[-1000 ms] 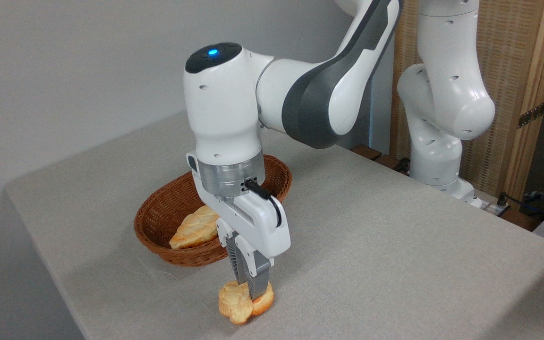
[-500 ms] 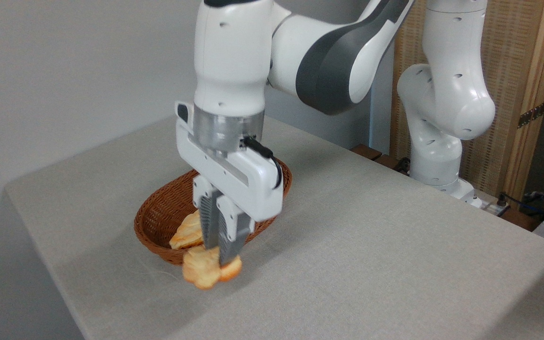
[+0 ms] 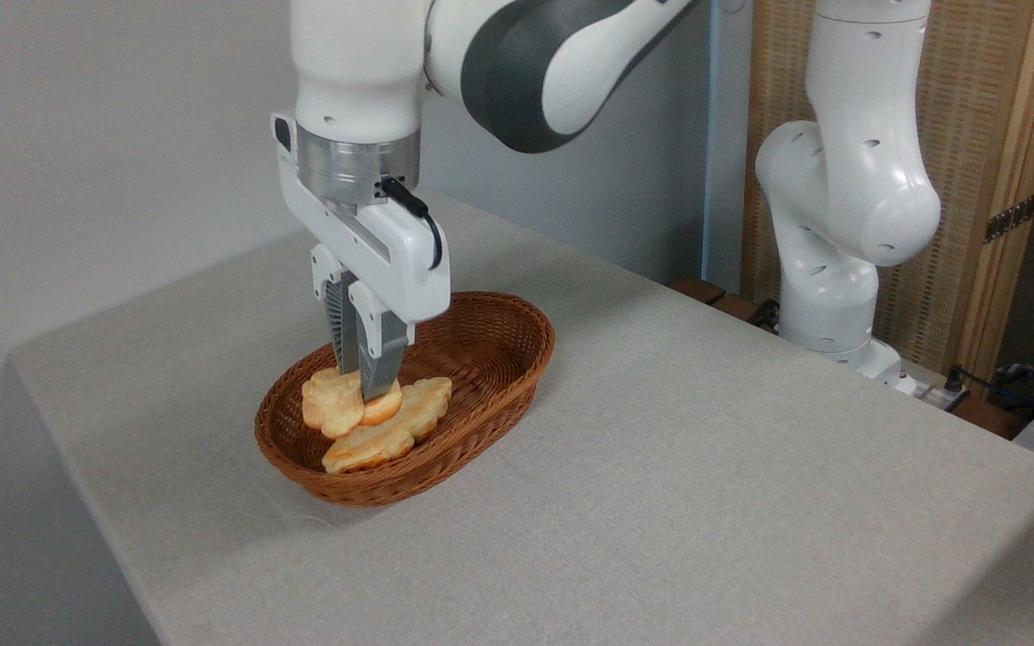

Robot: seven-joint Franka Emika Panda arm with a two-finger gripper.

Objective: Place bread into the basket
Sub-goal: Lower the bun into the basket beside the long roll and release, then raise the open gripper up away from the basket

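One loaf (image 3: 391, 437) lying in basket (image 3: 490, 336) on worktop (image 3: 705, 467). Just behind it, gripper (image 3: 362, 395) clamped on bread (image 3: 337, 411), over basket interior. Placing step; next likely: lower slightly, open, retract upward.

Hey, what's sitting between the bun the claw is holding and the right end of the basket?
The camera view shows a pale braided loaf beside the bun; past it, bare basket floor.
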